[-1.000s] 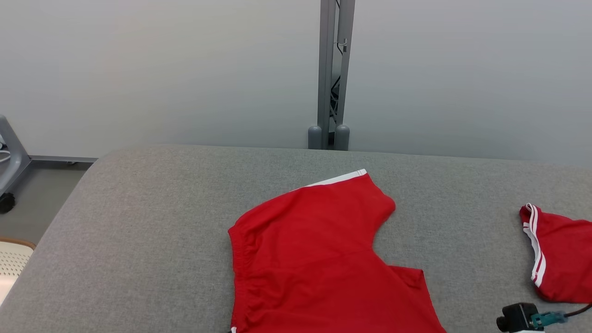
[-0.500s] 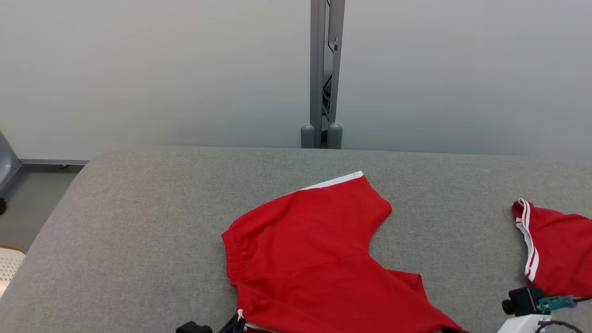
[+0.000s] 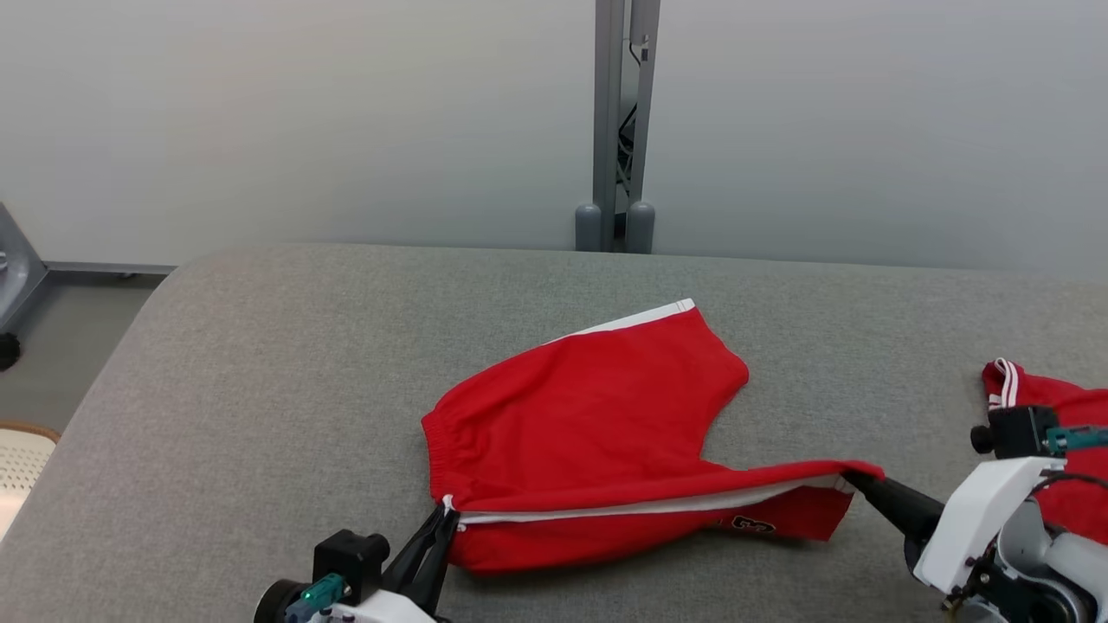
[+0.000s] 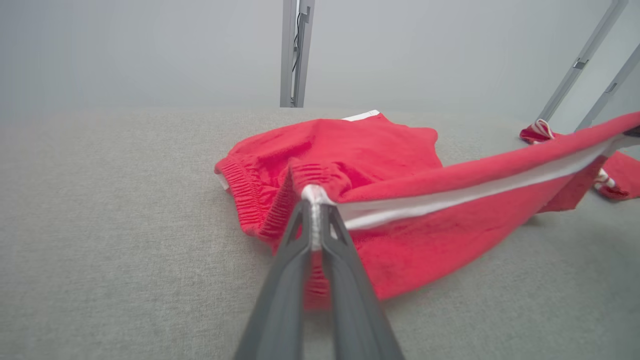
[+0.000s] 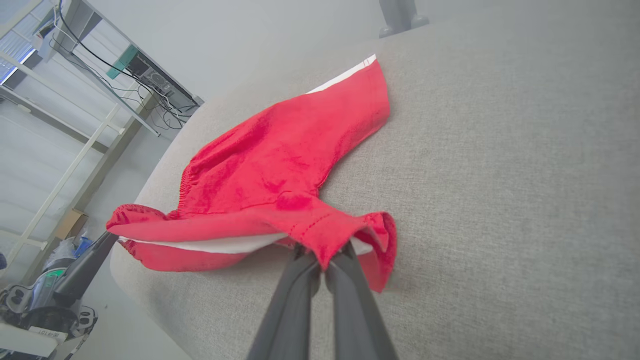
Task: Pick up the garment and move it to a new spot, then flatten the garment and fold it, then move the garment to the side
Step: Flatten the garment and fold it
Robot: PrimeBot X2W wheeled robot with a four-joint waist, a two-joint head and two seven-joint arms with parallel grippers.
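Both pairs of fingers pinching shut, our left gripper [image 3: 445,512] takes the waistband corner and our right gripper [image 3: 855,478] the hem of the shorts [image 3: 589,407], which we judge soft and light.

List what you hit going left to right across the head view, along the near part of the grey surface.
left gripper, shut on the waistband corner → red shorts, near edge lifted and stretched between both grippers → right gripper, shut on the leg hem → second red garment at the right edge

2nd garment [image 3: 1039,391] cut off (prob. shorts).
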